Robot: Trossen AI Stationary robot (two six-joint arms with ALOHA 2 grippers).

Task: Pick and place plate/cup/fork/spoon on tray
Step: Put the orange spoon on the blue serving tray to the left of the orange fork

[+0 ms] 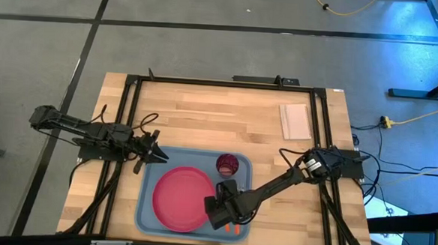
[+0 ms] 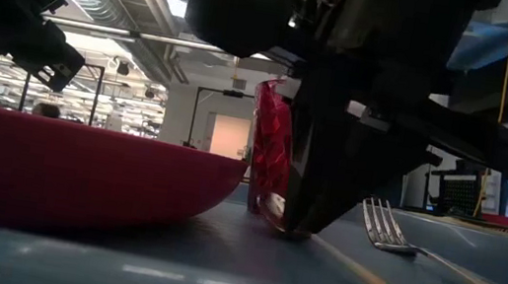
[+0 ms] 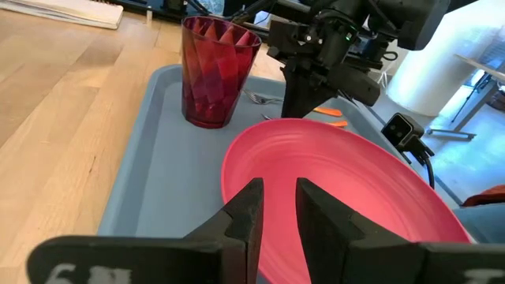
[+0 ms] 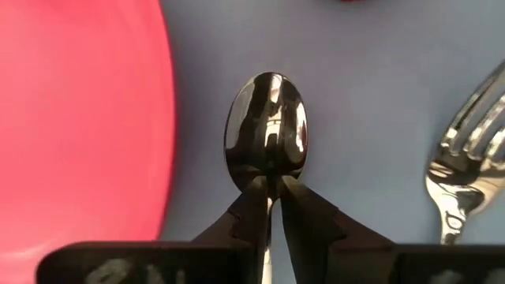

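From above: right gripper (image 1: pixel 228 213) is lowered over tray (image 1: pixel 148 209) beside plate (image 1: pixel 179 198); cup (image 1: pixel 226 166) is aboard.
Right wrist: spoon (image 4: pixel 267 138) is clamped at neck, fork (image 4: pixel 465 170) alongside. Release is best made low, clear of fork.
Left wrist: left gripper (image 3: pixel 276 209) is parked near tray, barely parted, empty.

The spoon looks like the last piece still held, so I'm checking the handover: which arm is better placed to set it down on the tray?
The right. Its gripper is shut on the spoon low over the tray, between plate and fork. The left gripper waits at the tray's edge.
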